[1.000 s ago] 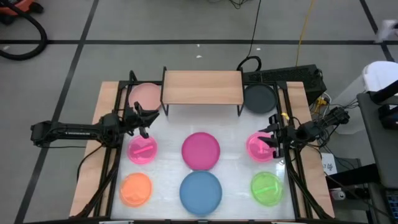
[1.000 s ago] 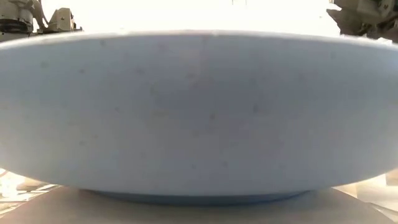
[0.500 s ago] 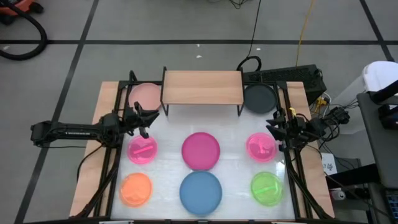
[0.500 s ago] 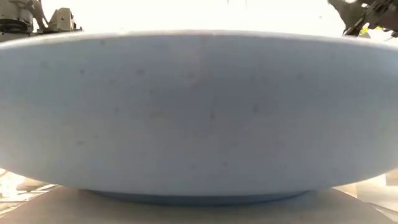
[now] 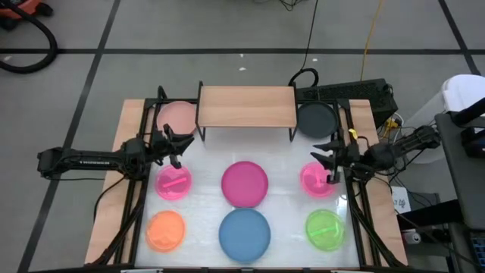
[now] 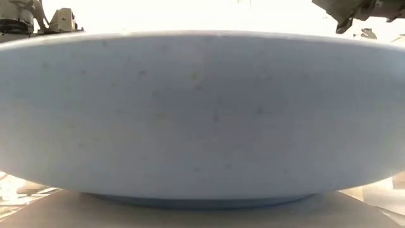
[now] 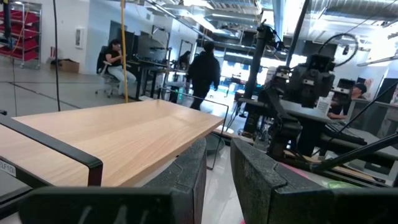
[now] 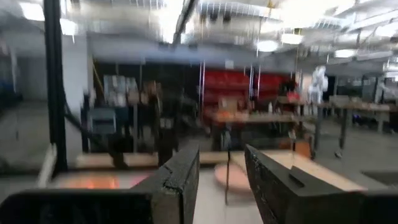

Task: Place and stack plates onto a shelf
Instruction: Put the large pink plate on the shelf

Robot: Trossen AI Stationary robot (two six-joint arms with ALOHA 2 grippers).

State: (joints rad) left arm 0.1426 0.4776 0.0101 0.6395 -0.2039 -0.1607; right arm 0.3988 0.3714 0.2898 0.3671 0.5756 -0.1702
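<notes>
The shelf (image 5: 246,106), a light wooden top on black legs, stands at the table's far middle, and nothing lies on it. The pale pink plate (image 5: 176,115) lies to its left, the dark grey plate (image 5: 314,119) to its right. The magenta plate (image 5: 245,183) and the blue plate (image 5: 245,233) lie flat mid-table. Two hot pink plates (image 5: 173,183) (image 5: 317,180), the orange plate (image 5: 166,230) and the green plate (image 5: 326,229) lie at the sides. My left gripper (image 5: 182,145) hovers open between the pale pink and the left hot pink plate. My right gripper (image 5: 328,161) hovers open over the far rim of the right hot pink plate.
The blue plate (image 6: 202,114) fills the low view, and my right gripper (image 6: 345,16) shows above its rim. Black frame rails (image 5: 356,220) run along both table sides. The left wrist view shows the shelf top (image 7: 112,137), my right arm (image 7: 305,81) and people in the room behind.
My right gripper has left the spot high over the right hot pink plate. It has drawn back toward the table's right and far edge, then reached left again, and it stands higher now. My left arm has kept still. No plate has moved.
</notes>
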